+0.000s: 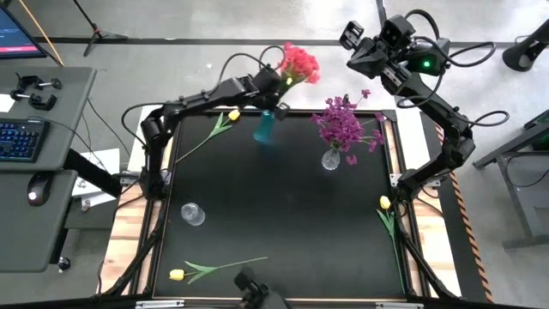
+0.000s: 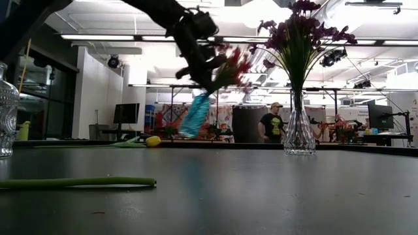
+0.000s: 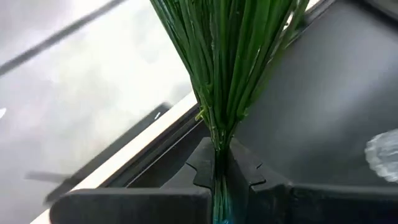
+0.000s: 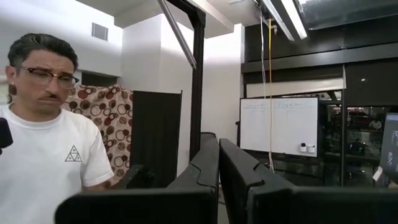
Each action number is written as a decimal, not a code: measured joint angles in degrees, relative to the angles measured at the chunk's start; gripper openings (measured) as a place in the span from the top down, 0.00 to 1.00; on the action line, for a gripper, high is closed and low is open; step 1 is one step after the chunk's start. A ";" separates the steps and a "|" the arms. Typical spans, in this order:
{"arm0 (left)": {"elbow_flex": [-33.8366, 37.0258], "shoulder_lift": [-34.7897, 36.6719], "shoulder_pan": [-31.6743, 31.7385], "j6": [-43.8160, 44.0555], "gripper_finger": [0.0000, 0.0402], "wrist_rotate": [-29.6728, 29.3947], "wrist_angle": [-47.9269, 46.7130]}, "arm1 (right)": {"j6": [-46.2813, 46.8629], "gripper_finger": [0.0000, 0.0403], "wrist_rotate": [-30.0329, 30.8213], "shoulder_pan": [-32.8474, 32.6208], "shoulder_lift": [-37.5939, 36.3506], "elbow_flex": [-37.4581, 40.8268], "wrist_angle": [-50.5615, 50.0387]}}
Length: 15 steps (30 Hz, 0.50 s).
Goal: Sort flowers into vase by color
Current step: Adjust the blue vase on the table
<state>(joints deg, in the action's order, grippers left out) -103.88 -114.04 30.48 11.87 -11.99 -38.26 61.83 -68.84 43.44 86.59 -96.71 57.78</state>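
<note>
My left gripper reaches over the table's far edge and is shut on a bunch of red-pink flowers. A teal vase hangs tilted at the bunch's lower end. Purple flowers stand in a clear glass vase at the far right. Single yellow tulips lie flat on the table: one at the far left, one at the right edge, one at the near left. My right gripper is shut and raised beyond the far right corner, touching nothing. My left gripper pinches the bundled green stems of the red-pink flowers between its two fingers, where the stems narrow above the teal vase's mouth. The blooms fan out beyond the fingers. The vase hangs slanted below the hold and looks lifted off the table.
A second clear glass vase stands at the table's left, also seen close by in the low view. A tulip stem lies near the low camera. The black mat's middle is bare. People stand in the room beyond.
</note>
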 joint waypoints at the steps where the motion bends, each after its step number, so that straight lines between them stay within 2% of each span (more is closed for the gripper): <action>1: 0.00 0.12 -0.53 -0.12 1.00 0.05 1.27 | 0.21 1.00 0.00 0.00 0.00 0.00 0.02; 7: 0.00 0.57 -1.87 -1.94 1.00 -0.22 3.12 | 0.89 1.00 0.07 0.00 0.00 0.00 0.04; 9: 1.24 0.57 -2.42 -1.95 1.00 -0.25 6.29 | 0.89 1.00 0.09 0.00 0.00 0.00 0.02; 11: 5.24 2.12 -3.04 -1.62 1.00 -0.08 12.34 | 0.88 1.00 0.23 -0.02 0.00 0.00 0.02; 15: 17.61 7.04 -4.49 1.09 1.00 1.39 25.90 | 1.10 1.00 0.47 0.00 0.02 0.00 0.02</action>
<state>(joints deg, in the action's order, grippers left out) -86.26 -107.00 25.99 12.96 -10.60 -12.36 62.93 -68.36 43.44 86.61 -96.71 57.80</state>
